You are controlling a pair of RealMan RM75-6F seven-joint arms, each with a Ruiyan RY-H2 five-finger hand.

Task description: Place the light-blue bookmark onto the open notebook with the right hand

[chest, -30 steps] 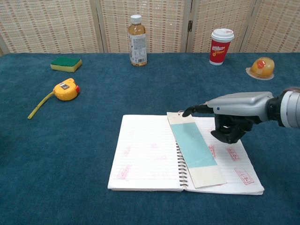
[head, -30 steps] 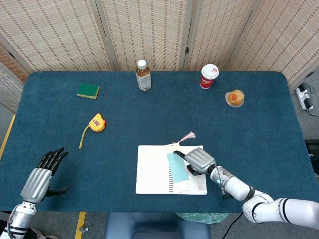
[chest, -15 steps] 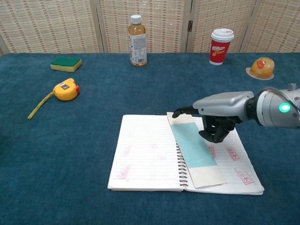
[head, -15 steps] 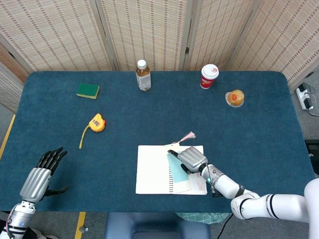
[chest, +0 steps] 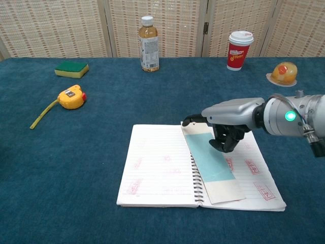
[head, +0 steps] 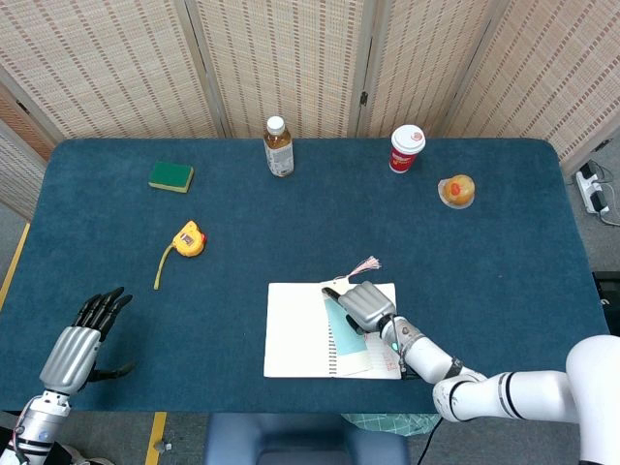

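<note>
The open notebook [head: 295,339] [chest: 157,162] lies near the table's front edge. The light-blue bookmark [head: 343,339] [chest: 213,162] lies flat across its spine and right page, its pink tassel [head: 364,264] trailing off the far edge. My right hand [head: 366,306] [chest: 231,114] hovers over the bookmark's upper end. One finger [chest: 188,121] reaches out to the bookmark's top corner and the others are curled under the palm, holding nothing. My left hand [head: 82,344] hovers at the front left with fingers spread and empty, seen only in the head view.
Along the back stand a tea bottle [head: 278,147] [chest: 149,44] and a red paper cup [head: 406,148] [chest: 239,50]. An orange item on a dish [head: 456,190] [chest: 284,72] sits at the right. A green sponge [head: 171,176] [chest: 71,68] and a yellow tape measure [head: 189,239] [chest: 71,97] lie at the left.
My right hand has slid left over the notebook, bringing its curled fingers above the bookmark's upper end. The bookmark, notebook and left hand have stayed put.
</note>
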